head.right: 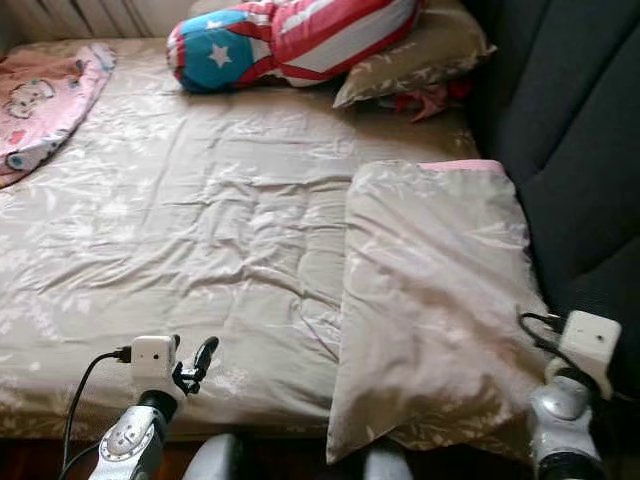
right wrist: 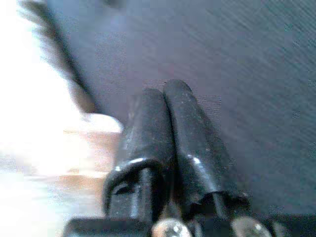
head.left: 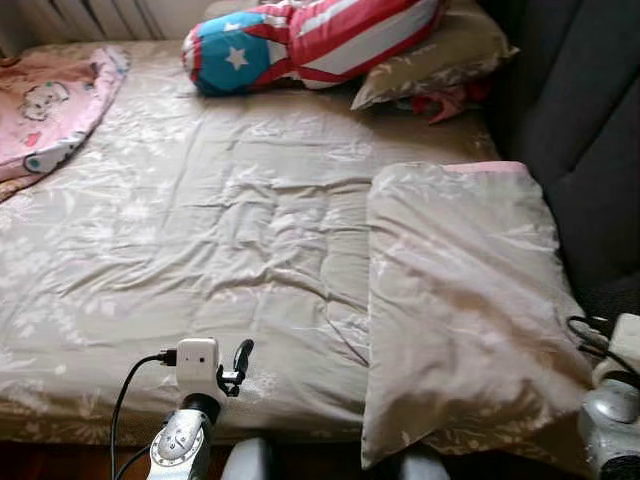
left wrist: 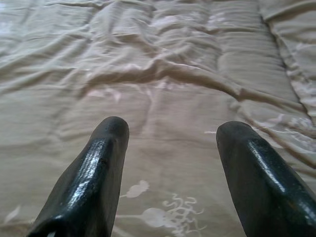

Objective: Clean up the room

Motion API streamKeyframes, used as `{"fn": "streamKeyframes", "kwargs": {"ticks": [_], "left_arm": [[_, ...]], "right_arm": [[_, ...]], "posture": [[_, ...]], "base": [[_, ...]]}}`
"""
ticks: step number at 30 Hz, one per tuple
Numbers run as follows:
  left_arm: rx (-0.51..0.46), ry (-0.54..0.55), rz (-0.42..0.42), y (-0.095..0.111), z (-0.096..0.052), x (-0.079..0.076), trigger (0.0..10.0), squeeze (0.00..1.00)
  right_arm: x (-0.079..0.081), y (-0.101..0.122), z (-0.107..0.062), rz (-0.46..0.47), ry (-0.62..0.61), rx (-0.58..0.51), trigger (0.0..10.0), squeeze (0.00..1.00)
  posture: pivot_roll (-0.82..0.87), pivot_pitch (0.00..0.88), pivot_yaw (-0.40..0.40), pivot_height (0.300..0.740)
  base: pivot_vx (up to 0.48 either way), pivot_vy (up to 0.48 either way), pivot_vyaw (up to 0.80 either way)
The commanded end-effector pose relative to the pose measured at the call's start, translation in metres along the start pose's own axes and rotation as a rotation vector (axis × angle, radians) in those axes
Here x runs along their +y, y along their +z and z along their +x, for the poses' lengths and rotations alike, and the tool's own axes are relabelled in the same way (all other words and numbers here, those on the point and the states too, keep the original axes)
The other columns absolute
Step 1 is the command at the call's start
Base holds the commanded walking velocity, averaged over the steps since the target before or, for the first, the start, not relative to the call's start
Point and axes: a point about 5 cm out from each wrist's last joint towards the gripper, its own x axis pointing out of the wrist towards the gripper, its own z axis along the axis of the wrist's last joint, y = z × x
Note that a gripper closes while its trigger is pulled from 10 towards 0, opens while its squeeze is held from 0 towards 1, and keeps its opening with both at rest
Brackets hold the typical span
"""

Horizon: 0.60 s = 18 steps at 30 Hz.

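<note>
Facing a wide bed under a beige leaf-patterned duvet (head.left: 200,260), with a large beige leaf-patterned pillow (head.left: 460,310) lying along the right side, long axis running from the near edge up toward the far side, a thin pink strip showing at its far end. Hovering low over the near edge of the duvet with the left gripper (left wrist: 170,148), fingers (left wrist: 94,173) spread wide and grasping nothing. Hanging at the right beside the pillow's near corner with the right gripper (right wrist: 170,143), fingers pressed together and gripping nothing visible, pointing at the dark grey upholstered wall (head.left: 580,140). Judging the big pillow as the likely next thing to straighten: lying to the right of the left gripper and just beside the right arm, so nearer the right. Resting at the far side of the bed, well apart from both arms, a red, white and blue starred cushion (head.left: 300,40) atop a second beige pillow (head.left: 440,55), with a crumpled red cloth (head.left: 440,100) tucked beside it and a pink cartoon-print blanket (head.left: 45,105) at the far left corner, cut off by the frame. Leaving the red cloth unidentified, being too small and half hidden; the right wrist view being blurred and washed out on one side
</note>
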Motion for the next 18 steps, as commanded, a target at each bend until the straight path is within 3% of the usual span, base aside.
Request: {"fn": "streamKeyframes", "kwargs": {"ticks": [1,2,3,7,12,14,18], "left_arm": [[0.023,0.007,0.01,-0.007,-0.005,0.004,10.0,0.0],[0.025,0.006,0.007,-0.008,-0.004,0.003,10.0,0.0],[0.027,0.005,0.006,-0.008,-0.004,0.003,10.0,0.0],[0.048,0.009,-0.006,-0.014,-0.005,0.001,10.0,0.0],[0.067,0.017,-0.014,-0.019,-0.006,0.001,10.0,0.0],[0.101,0.038,-0.025,-0.027,-0.008,0.003,10.0,0.0],[0.18,0.083,-0.046,-0.044,-0.013,0.011,10.0,0.0]], "right_arm": [[0.007,0.007,-0.001,0.021,0.057,-0.049,10.0,1.0],[0.021,0.011,-0.005,0.055,0.17,-0.077,10.0,1.0],[0.028,0.013,-0.007,0.058,0.227,-0.094,10.0,0.0],[0.059,0.012,-0.025,0.108,0.469,-0.109,10.0,0.0],[0.073,0.002,-0.037,0.126,0.563,-0.065,10.0,0.0],[0.088,-0.018,-0.058,0.131,0.654,0.008,10.0,0.0],[0.104,-0.048,-0.086,0.109,0.733,0.146,10.0,0.0]], "posture": [[-0.09,0.188,0.024,0.655],[-0.09,0.187,0.022,0.655],[-0.09,0.187,0.022,0.655],[-0.1,0.182,0.017,0.655],[-0.1,0.175,0.012,0.655],[-0.09,0.167,0.01,0.66],[-0.08,0.158,0.007,0.68]], "base": [[0.0,0.0,0.0],[0.0,0.0,0.0],[0.0,0.0,0.0],[0.0,0.0,0.0],[0.0,0.0,0.0],[0.0,0.0,0.0],[0.0,0.0,0.0]]}}
